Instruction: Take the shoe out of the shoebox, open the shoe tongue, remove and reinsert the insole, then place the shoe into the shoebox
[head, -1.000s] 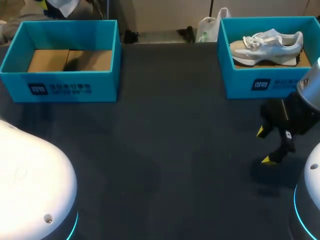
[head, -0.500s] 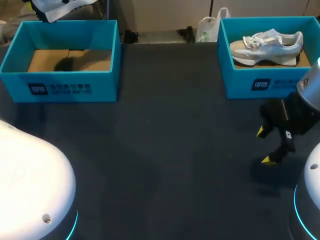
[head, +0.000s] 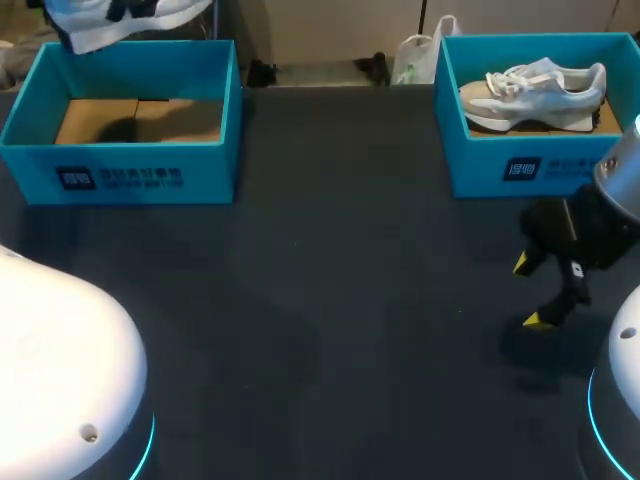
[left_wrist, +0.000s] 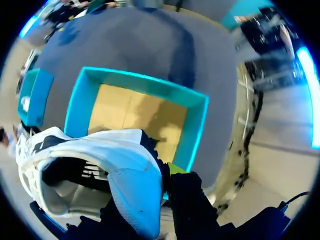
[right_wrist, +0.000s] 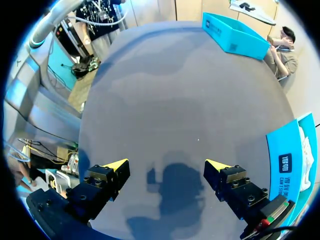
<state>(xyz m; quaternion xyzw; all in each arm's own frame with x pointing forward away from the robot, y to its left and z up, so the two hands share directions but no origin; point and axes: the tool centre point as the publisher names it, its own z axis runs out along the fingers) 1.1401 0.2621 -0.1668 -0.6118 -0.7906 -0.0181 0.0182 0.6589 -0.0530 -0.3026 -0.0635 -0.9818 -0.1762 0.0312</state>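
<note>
Dark table (head: 330, 300): left end effector (left_wrist: 164, 172) clamps white shoe (head: 100, 30), long axis sideways, above shoebox (head: 130, 170); right end effector (right_wrist: 166, 164) spread apart.

It looks like a robotics lab. White arm bases (head: 60, 370) (head: 625, 390) flank the dark table (head: 330, 300) at seven and five o'clock. Matching teal shoeboxes (head: 130, 172) (head: 520, 172) stand at ten and two.

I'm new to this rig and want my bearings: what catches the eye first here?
A white shoe hangs in the left jaws above the open teal shoebox at the table's far left. A second shoe lies inside the matching shoebox at far right, and the right jaws stand open over the dark table in front of it.
</note>
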